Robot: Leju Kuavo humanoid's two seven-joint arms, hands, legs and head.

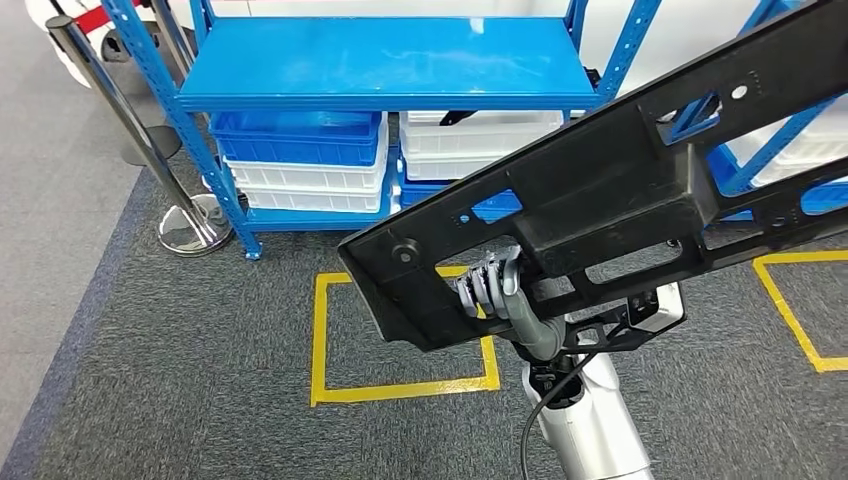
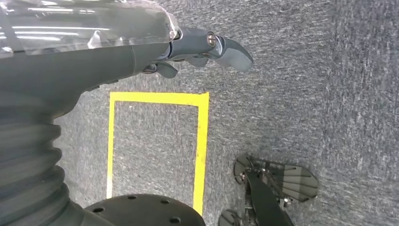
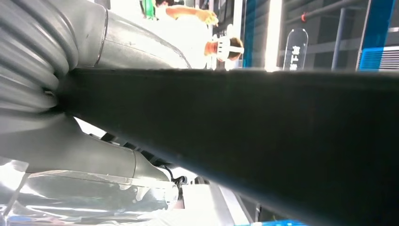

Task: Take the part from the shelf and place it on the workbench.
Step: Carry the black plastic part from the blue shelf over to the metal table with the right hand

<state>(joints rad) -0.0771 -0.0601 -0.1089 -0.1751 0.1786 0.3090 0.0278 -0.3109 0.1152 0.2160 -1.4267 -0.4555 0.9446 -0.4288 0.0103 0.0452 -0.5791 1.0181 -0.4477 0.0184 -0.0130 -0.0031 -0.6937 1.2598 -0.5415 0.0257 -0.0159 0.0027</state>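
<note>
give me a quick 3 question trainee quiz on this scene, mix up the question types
1. True or false: the long black part lies on the blue shelf.
2. Which hand holds the part? A) left hand B) right hand C) both hands
3. Fill in: the yellow tape on the carpet marks a ____ outline.

Key:
1. False: it is lifted clear in front of the shelf.
2. B: its fingers grip the part's lower end, while the left hand hangs over the carpet holding nothing.
3. Rectangular.
</note>
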